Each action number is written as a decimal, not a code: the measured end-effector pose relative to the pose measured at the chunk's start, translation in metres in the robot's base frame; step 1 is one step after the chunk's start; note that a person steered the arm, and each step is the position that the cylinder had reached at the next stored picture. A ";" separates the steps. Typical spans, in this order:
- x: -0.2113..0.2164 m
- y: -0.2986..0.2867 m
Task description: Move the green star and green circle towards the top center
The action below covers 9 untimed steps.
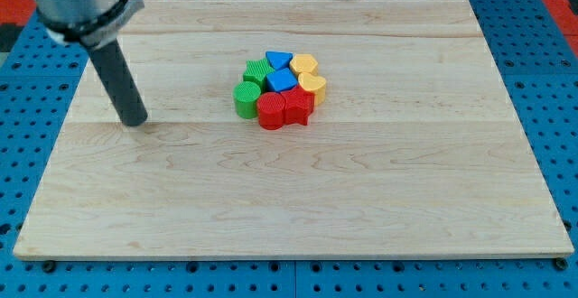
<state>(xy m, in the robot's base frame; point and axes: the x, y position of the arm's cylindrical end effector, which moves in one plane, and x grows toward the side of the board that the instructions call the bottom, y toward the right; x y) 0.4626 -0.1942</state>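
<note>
The green star (258,72) and the green circle (246,100) sit at the left side of a tight cluster near the middle of the wooden board (289,199). The star is above the circle, and both touch the other blocks. My tip (135,120) rests on the board well to the view's left of the cluster, roughly level with the green circle and about a fifth of the board's width away from it. The rod leans up to the view's top left.
The cluster also holds a blue triangle-like block (277,60), a blue cube (283,81), two yellow blocks (303,64) (312,85) and two red blocks (271,111) (298,106). A blue pegboard (542,63) surrounds the board.
</note>
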 end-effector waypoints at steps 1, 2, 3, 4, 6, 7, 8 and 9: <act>0.029 0.023; 0.031 0.038; 0.031 0.039; 0.031 0.040; 0.031 0.046; 0.031 0.051; 0.031 0.059; 0.031 0.060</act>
<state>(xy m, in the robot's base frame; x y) 0.4934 -0.1341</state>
